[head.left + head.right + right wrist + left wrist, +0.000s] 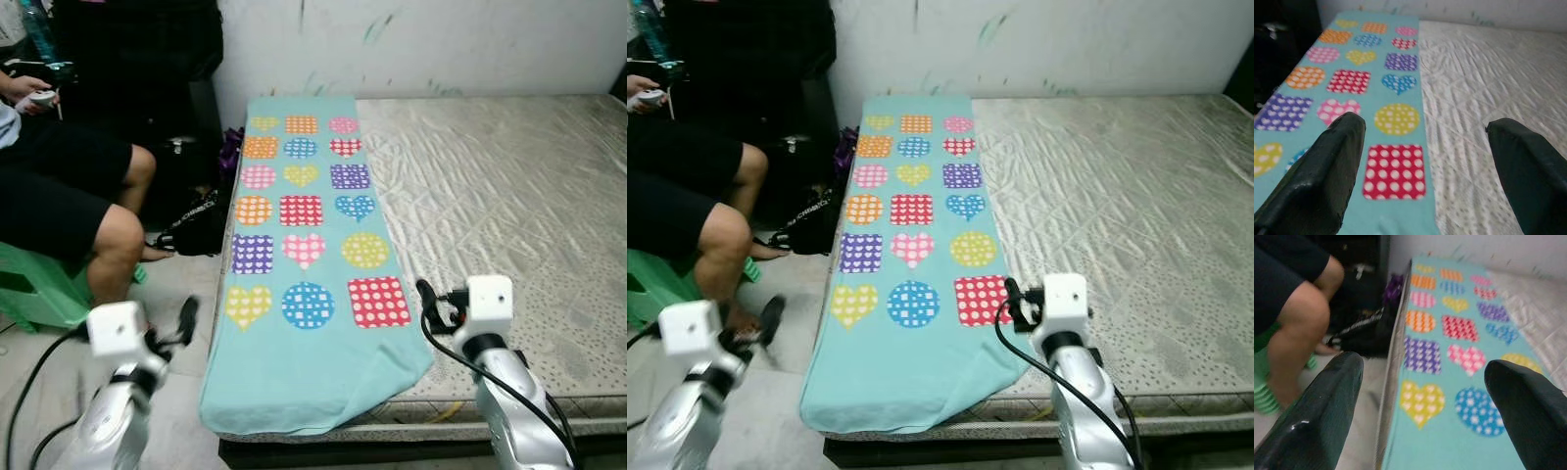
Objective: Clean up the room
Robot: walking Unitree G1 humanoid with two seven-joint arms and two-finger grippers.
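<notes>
White wall stands at the far side, and a big bed [509, 196] lies in front of it. A pale, crinkly sheet with little stitched lines covers the mattress. On the left part of the bed lies a long teal blanket [304, 343]. It reaches from the wall to the near edge, and its near end hangs over that edge a bit. It has rows of spotty hearts, circles and squares in many colours.

The blanket looks soft, thin and light. It will likely bend and flop when picked up, and it will not break. I think the near corners, where it hangs off the bed, are the best places to hold. Pinching a little fold there should work well.

The left gripper [186, 319] is held up beside the bed, over the grey floor, with its black fingers spread apart. The right gripper [428, 299] is over the near right edge of the blanket, and its fingers are spread apart too. Neither is holding anything.

A person [69, 196] sits on a green stool [34, 289] at the left. A dark bag [196, 225] rests on the floor next to the bed.
</notes>
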